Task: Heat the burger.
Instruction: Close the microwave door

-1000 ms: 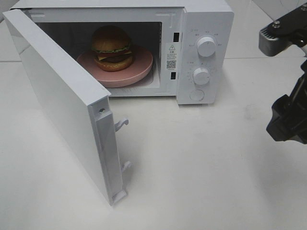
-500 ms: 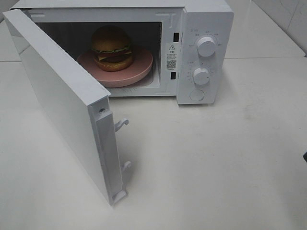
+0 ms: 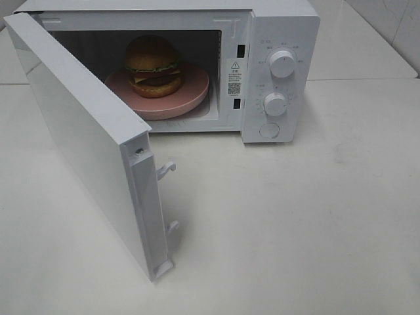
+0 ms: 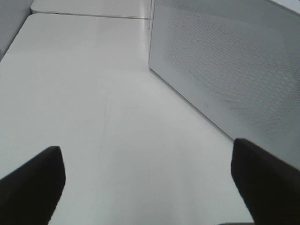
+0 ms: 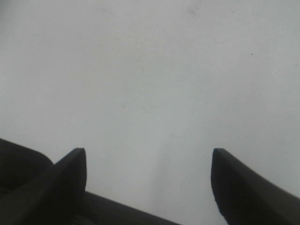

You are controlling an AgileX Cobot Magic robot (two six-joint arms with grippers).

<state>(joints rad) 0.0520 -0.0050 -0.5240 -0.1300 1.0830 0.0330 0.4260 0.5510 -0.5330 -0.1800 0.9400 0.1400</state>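
Note:
The burger point(image 3: 153, 65) sits on a pink plate point(image 3: 191, 90) inside the white microwave point(image 3: 279, 20), whose door point(image 3: 85, 138) stands wide open toward the front left. Neither gripper shows in the high view. In the left wrist view my left gripper point(image 4: 147, 176) is open and empty over the white table, with the perforated outer face of the microwave door point(image 4: 229, 70) close beside it. In the right wrist view my right gripper point(image 5: 147, 173) is open and empty above bare white table.
The microwave's two knobs point(image 3: 282, 63) and round button point(image 3: 269, 130) are on its right panel. Door latch hooks point(image 3: 166, 169) stick out of the open door's edge. The white table point(image 3: 295, 223) stretches in front and to the right.
My right arm, seen at the right edge one second ago, has withdrawn out of the high view. The burger, plate and door have not moved.

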